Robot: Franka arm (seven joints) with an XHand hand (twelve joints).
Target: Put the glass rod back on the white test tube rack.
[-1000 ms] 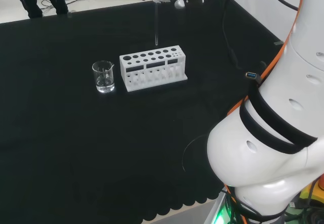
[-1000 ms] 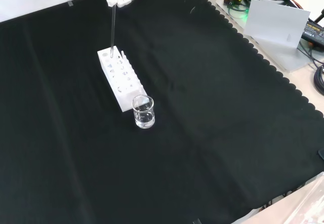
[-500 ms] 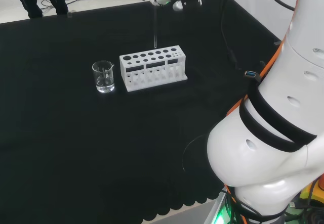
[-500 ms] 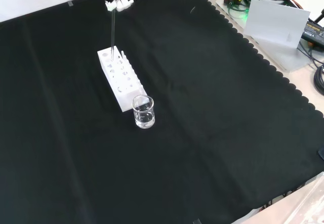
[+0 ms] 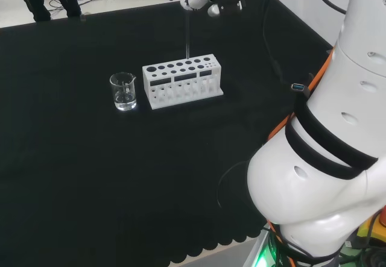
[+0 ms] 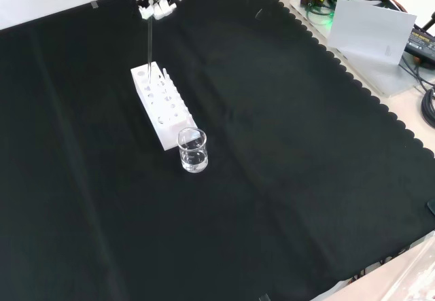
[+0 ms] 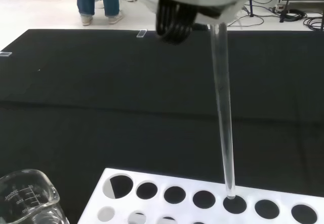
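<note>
Glass rod (image 7: 223,107) hangs upright, pinched in the hand (image 6: 155,2), tip at a rack (image 5: 181,80) hole.

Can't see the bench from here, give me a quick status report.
Hand shut on glass rod. Rod upright, tip at a hole of the white rack. Beaker beside rack, not in the way.

No readable text anywhere. The beaker (image 7: 28,196) carried faint graduation marks and tiny figures, too small to make out.
</note>
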